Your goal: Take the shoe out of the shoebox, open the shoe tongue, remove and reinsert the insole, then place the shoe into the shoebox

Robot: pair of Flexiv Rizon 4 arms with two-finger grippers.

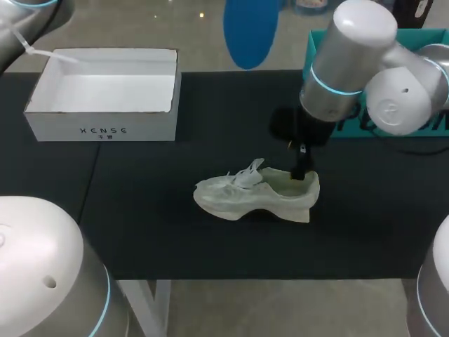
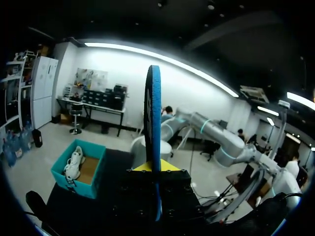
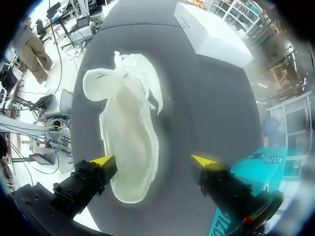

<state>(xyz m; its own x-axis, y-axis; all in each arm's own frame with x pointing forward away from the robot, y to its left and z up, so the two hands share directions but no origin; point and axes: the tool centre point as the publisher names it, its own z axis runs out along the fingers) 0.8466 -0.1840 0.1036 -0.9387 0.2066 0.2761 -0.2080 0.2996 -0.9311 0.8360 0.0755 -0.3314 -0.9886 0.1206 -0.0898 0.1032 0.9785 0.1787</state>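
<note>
Right pincer hangs wide open over the heel of the pale white lace-up sneaker on the black table, guessing to steady it. Left pincer pinches the blue foam insole upright, ready for reinsertion; the white cardboard shoebox waits nearby.

Bright overhead light; the pale shoe glares, seemingly overexposed.

Dark lettering runs along the front wall of the white shoebox, with a smaller line beneath; far right of the shoebox, a teal box shows black letters, partly hidden.
</note>
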